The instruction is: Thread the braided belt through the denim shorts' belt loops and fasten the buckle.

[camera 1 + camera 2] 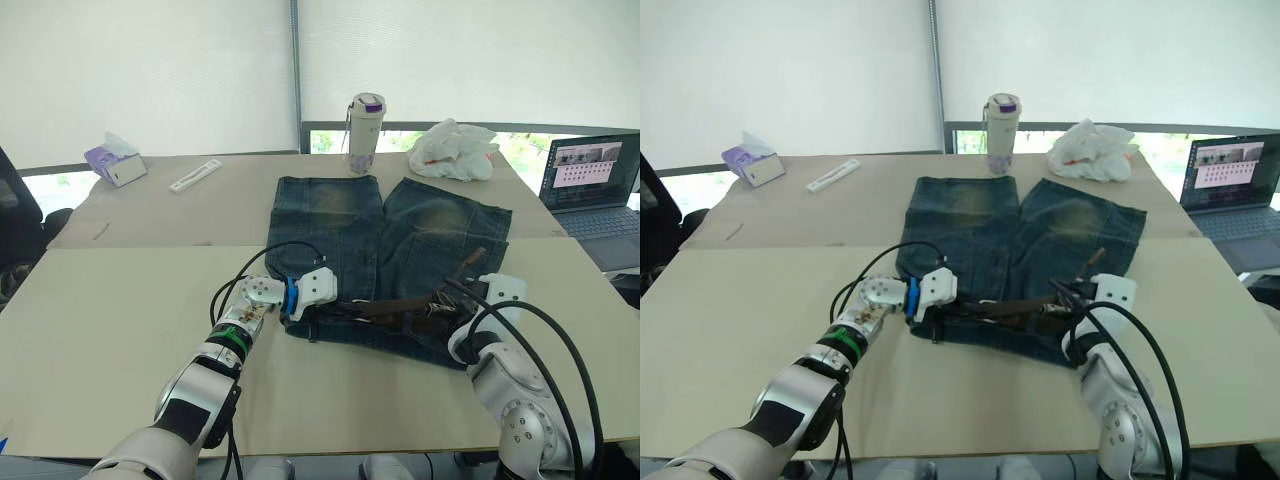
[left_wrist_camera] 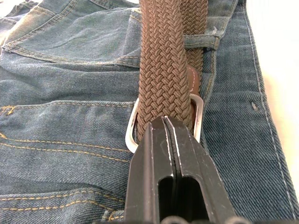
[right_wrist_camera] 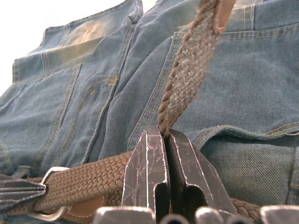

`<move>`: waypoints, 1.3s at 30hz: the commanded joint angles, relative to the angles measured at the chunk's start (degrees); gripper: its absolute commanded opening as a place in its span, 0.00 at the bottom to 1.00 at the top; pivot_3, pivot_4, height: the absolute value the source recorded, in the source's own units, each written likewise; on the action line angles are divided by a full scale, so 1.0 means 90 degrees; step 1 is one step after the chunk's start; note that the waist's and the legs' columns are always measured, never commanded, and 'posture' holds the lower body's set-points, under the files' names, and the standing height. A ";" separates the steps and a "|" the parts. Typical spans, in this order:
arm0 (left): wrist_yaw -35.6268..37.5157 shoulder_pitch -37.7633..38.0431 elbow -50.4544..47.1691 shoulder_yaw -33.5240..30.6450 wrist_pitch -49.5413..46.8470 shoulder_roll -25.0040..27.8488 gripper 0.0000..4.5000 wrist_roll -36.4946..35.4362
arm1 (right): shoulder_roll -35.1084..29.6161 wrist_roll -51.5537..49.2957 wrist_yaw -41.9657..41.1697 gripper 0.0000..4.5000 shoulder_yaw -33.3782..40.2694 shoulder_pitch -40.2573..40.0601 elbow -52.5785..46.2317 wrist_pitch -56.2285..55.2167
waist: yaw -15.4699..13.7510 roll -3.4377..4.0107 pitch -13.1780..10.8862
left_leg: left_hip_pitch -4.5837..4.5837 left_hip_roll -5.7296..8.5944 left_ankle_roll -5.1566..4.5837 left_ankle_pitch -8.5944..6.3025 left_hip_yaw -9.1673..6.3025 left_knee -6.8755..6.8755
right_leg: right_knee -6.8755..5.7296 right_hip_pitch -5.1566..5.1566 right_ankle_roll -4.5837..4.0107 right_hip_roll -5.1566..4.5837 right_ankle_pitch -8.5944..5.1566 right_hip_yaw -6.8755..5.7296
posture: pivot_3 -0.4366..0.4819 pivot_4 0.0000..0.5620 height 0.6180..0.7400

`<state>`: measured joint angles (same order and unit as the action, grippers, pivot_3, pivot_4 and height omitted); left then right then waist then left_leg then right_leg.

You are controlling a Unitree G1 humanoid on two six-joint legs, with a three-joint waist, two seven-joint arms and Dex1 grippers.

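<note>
Gripping braided belt [image 2: 163, 70], both end effectors, no legible writing

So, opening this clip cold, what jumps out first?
The denim shorts lie flat mid-table with the braided belt along the waistband nearest the robot. The left gripper, shut, pinches the strap at the silver buckle; the right gripper, shut, holds the belt's free end up off the denim.

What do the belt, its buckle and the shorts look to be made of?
The braided belt: woven fabric cord, matte olive-brown, its plaited strands plain, with a stitched brown tab, probably leather. The buckle: likely metal, a silvery, shiny frame. The denim shorts: blue denim, twill weave, yellow stitching.
</note>
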<state>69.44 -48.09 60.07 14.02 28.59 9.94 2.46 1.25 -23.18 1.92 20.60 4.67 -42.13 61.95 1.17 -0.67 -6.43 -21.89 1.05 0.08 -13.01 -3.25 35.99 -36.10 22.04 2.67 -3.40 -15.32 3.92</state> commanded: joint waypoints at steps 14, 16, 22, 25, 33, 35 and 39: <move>-0.0236 0.0339 0.0722 0.0085 -0.0682 0.0478 0.00 0.0373 | 0.0268 -0.1716 0.1527 0.00 0.1452 0.0553 -0.0291 -0.0312 | -0.0023 0.0010 0.0006 | 0.0001 0.0003 -0.0001 -0.0001 0.0001 0.0001 | -0.0001 -0.0004 0.0004 -0.0005 -0.0002 0.0001 | 0.48 0.27 1.00; -0.0234 0.0331 0.0724 -0.0003 -0.0778 0.0463 0.00 0.0265 | 0.0199 -0.1773 0.1572 0.00 0.1342 0.0523 -0.0263 -0.0322 | -0.0012 0.0015 0.0009 | 0.0003 0.0002 -0.0002 -0.0001 0.0001 0.0001 | -0.0003 -0.0004 0.0005 -0.0003 -0.0003 0.0002 | 0.48 0.27 1.00; 0.0213 0.0265 0.0487 -0.0519 -0.1201 0.0338 0.00 -0.0365 | 0.0013 -0.1792 0.1512 0.00 0.0941 0.0463 -0.0235 -0.0311 | 0.0039 0.0023 0.0014 | 0.0002 -0.0002 -0.0002 -0.0001 0.0009 0.0000 | -0.0003 -0.0001 0.0007 0.0002 -0.0005 0.0002 | 0.48 0.27 1.00; 0.0450 0.0230 0.0309 -0.0766 -0.1508 0.0304 0.00 -0.0671 | -0.0001 -0.1815 0.1470 0.00 0.0761 0.0423 -0.0243 -0.0299 | 0.0083 0.0023 0.0014 | -0.0001 -0.0002 -0.0002 -0.0001 0.0009 0.0000 | -0.0003 0.0001 0.0006 0.0003 -0.0005 0.0002 | 0.48 0.27 1.00; 0.0693 0.0146 -0.0383 -0.1072 -0.1927 0.0450 0.00 -0.1075 | -0.0010 -0.1726 0.1411 0.00 0.0137 0.0343 -0.0155 -0.0341 | 0.0157 0.0017 0.0008 | -0.0009 -0.0005 -0.0005 -0.0003 -0.0002 -0.0003 | -0.0002 0.0012 0.0005 0.0005 -0.0004 0.0002 | 0.48 0.27 1.00; 0.0665 0.0097 -0.0589 -0.1116 -0.2083 0.0376 0.00 -0.1172 | 0.0034 -0.1726 0.1410 0.00 0.0054 0.0391 -0.0101 -0.0374 | 0.0148 0.0012 0.0004 | -0.0010 -0.0004 -0.0005 -0.0003 -0.0003 -0.0002 | -0.0002 0.0012 0.0005 0.0004 -0.0004 0.0002 | 0.48 0.27 1.00; 0.0503 0.0027 -0.1243 -0.1252 -0.2509 0.0130 0.00 -0.1468 | 0.0113 -0.1799 0.1349 0.00 -0.0138 0.0544 -0.0009 -0.0518 | 0.0130 0.0008 0.0001 | -0.0014 -0.0003 -0.0005 -0.0003 -0.0008 0.0000 | -0.0001 0.0012 0.0005 0.0002 -0.0004 0.0002 | 0.48 0.27 1.00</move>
<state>74.53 -46.90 52.87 3.83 7.38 11.76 -8.63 2.12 -38.61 14.72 20.50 8.44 -41.03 59.36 2.34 -0.60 -6.42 -22.02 1.03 0.04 -13.03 -3.32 35.99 -36.11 22.16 2.72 -3.39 -15.35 3.94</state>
